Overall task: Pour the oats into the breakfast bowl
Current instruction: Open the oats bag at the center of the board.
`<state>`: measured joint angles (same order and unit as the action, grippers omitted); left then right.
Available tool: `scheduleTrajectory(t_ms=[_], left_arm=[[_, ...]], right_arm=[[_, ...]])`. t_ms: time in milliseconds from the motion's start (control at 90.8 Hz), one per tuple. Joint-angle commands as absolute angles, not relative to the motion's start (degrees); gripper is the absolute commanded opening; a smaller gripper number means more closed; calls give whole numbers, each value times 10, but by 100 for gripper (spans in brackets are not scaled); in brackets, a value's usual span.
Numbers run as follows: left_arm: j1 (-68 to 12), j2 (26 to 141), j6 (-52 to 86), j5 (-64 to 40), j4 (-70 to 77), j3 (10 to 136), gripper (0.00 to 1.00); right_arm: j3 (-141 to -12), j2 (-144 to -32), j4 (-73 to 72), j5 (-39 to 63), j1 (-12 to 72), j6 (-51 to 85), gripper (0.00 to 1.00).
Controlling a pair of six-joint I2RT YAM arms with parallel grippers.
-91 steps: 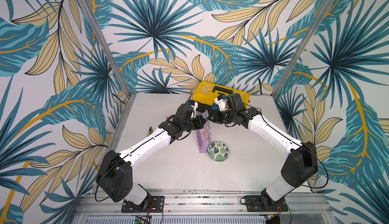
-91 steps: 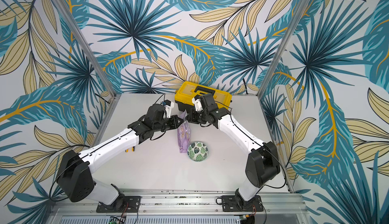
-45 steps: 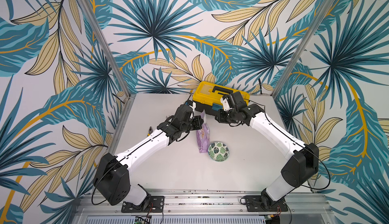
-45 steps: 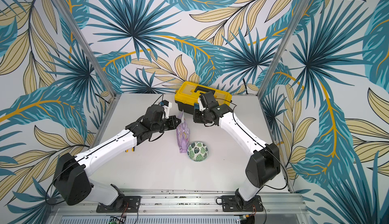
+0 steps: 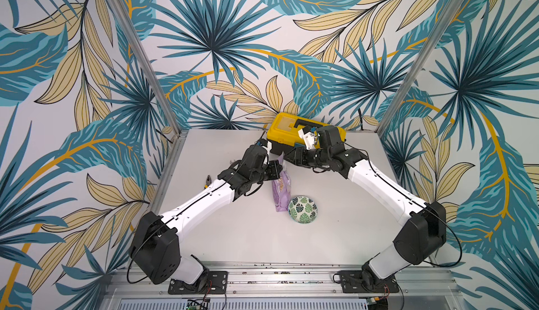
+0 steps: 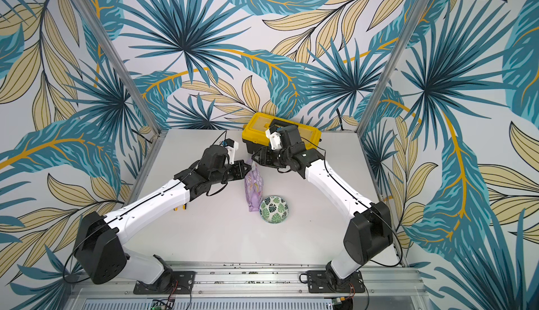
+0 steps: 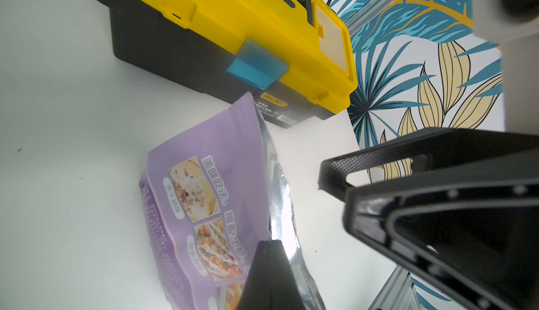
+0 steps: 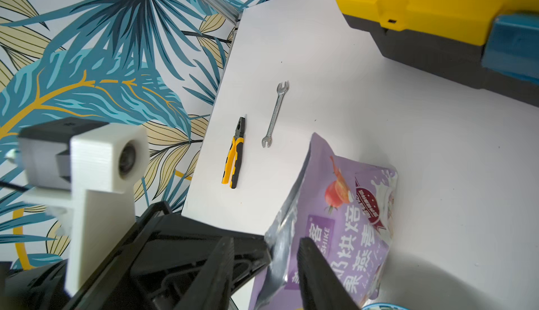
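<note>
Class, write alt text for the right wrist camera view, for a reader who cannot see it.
A lilac pouch stands on the white table, its opened top edge pinched by the left gripper, with the open right gripper straddling that edge. Beyond lie yellow-handled pliers, a wrench and a yellow-and-black toolbox.

You are seeing the purple oats pouch point(image 5: 281, 190) standing up, top open, just beside the leafy white bowl point(image 5: 302, 209).
</note>
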<state>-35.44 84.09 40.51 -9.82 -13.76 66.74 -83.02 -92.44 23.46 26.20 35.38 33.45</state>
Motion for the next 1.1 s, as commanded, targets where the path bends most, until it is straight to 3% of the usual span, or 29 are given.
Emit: scheduleTrajectory(t_ms=[0, 418, 639, 936, 1090], left_arm=[[-355, 830, 407, -95, -132, 659, 0], [-356, 830, 407, -96, -129, 659, 0], [-356, 826, 407, -86, -131, 653, 0], [-356, 808, 388, -37, -175, 655, 0], [-356, 809, 376, -12, -197, 664, 0]], right_arm=[[-825, -944, 250, 262, 356, 332, 39], [-819, -975, 243, 287, 367, 336, 27], [-819, -972, 246, 288, 371, 338, 0], [-850, -955, 340, 193, 371, 279, 0], [-850, -941, 357, 190, 371, 258, 0]])
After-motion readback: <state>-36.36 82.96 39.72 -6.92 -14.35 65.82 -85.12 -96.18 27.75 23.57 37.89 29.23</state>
